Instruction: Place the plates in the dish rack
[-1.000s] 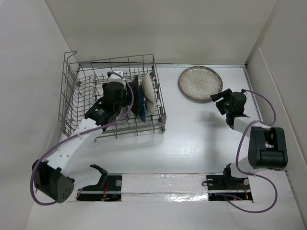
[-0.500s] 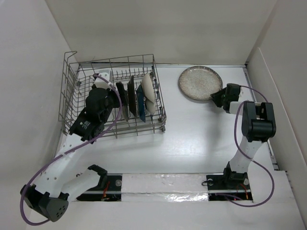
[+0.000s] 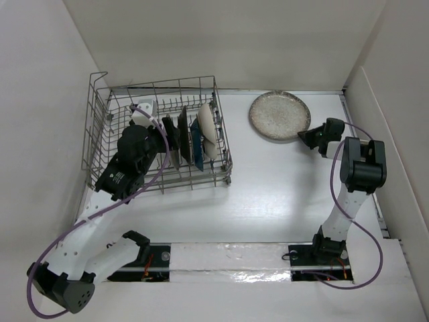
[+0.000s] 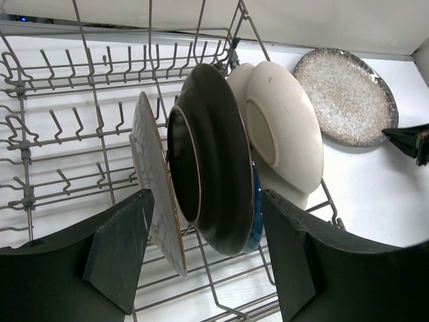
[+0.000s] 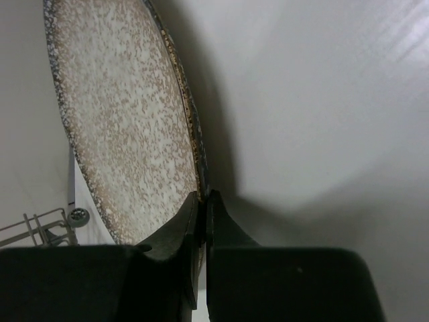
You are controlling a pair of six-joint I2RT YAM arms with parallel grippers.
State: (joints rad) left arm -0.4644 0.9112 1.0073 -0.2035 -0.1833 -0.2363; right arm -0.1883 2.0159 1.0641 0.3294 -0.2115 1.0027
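Speckled grey-beige round plate [image 3: 279,117] lies flat, right of the grey wire dish rack [image 3: 97,134], rim pinched tight by the right gripper [image 3: 303,136], so I'd lift slowly, keeping that thin hold square.

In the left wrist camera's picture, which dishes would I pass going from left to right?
First the thin grey plate with a white pattern, then the dark round dish, the cream plate, and last the speckled grey-beige plate lying flat.
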